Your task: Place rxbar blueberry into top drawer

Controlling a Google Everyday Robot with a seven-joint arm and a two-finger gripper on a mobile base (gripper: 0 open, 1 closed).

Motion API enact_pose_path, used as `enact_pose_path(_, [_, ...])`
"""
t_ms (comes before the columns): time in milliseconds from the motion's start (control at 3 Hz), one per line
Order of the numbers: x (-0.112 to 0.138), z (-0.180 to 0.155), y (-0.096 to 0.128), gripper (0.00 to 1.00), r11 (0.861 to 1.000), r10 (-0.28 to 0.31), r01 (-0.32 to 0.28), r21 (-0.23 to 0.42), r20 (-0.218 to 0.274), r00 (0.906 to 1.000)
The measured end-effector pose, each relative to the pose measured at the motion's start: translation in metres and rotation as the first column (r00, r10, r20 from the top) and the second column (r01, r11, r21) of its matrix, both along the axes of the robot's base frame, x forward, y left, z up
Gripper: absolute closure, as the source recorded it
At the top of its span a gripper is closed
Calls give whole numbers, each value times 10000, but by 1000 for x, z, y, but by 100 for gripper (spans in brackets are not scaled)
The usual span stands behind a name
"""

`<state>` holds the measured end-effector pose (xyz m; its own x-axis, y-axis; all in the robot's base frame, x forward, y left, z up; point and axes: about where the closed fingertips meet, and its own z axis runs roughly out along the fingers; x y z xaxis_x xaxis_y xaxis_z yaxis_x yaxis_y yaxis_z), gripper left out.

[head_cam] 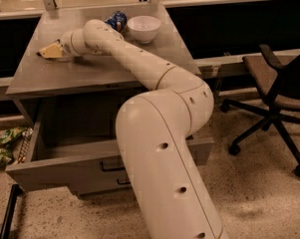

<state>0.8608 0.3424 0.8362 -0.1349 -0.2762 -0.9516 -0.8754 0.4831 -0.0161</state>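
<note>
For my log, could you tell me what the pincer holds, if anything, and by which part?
It cannot be told; the pincer is low over the countertop.

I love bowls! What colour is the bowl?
The bowl is white, camera view; gripper over the table, left.

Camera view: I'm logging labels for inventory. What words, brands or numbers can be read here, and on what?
No text is readable.
Blue patterned object beside the white bowl: print too blurred.
Green wrappers on the speckled floor: print too blurred.
Tan gripper, over the grey table, left side: no marking shows.
</note>
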Motion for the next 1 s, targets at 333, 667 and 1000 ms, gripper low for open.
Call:
enact_pose_path(333, [2, 5, -2, 69, 10000, -31, 31, -5, 342, 9994])
enact_pose_path(667, [-5, 23, -22, 92, 9998, -148, 136, 128, 986, 9950])
enact_pose_path(1000, [-51, 49, -74, 100, 10000, 6, -7, 9, 1148, 9934])
